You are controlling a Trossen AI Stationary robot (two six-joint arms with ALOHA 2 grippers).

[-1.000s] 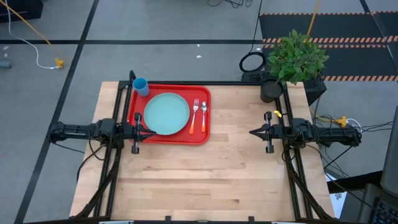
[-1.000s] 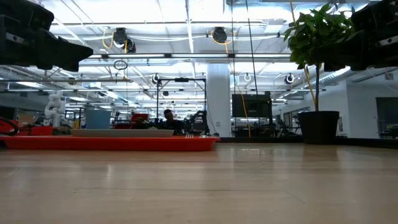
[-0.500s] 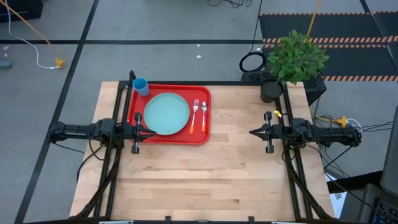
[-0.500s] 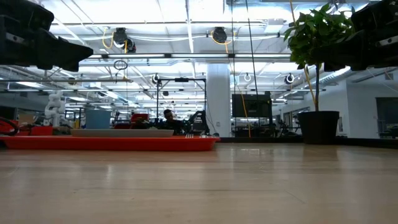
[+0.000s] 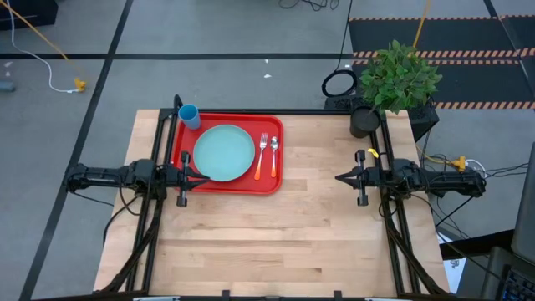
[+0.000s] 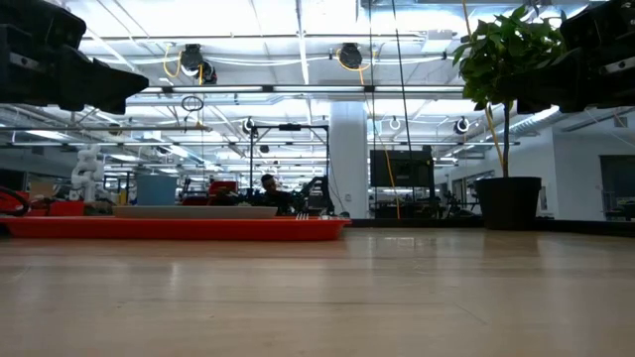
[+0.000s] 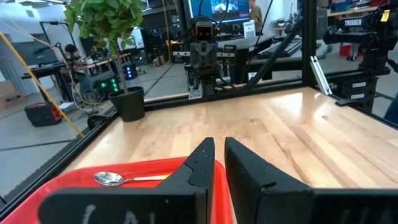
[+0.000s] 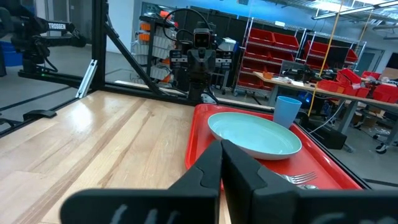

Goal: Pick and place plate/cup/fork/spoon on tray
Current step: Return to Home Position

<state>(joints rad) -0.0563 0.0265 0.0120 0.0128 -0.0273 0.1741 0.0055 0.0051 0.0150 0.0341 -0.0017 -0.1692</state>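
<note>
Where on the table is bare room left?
Bare wood spans everything between the red rectangular tray and the right claw, plus the whole near half. The tray is crowded: mint-green plate, blue cup, orange-handled fork and spoon.

One tray, one plate, one cup, one fork, one spoon

Both arms matte black, built of jointed segments. Each ends in a two-finger gripper: left gripper, right gripper. Fingers dark, wedge-shaped, tapering to narrow tips, flat inner faces. Black cables run along both arms. Yellow tag near right arm wrist. White lettering on each arm's upright body, seen from the opposite wrist view.
</note>
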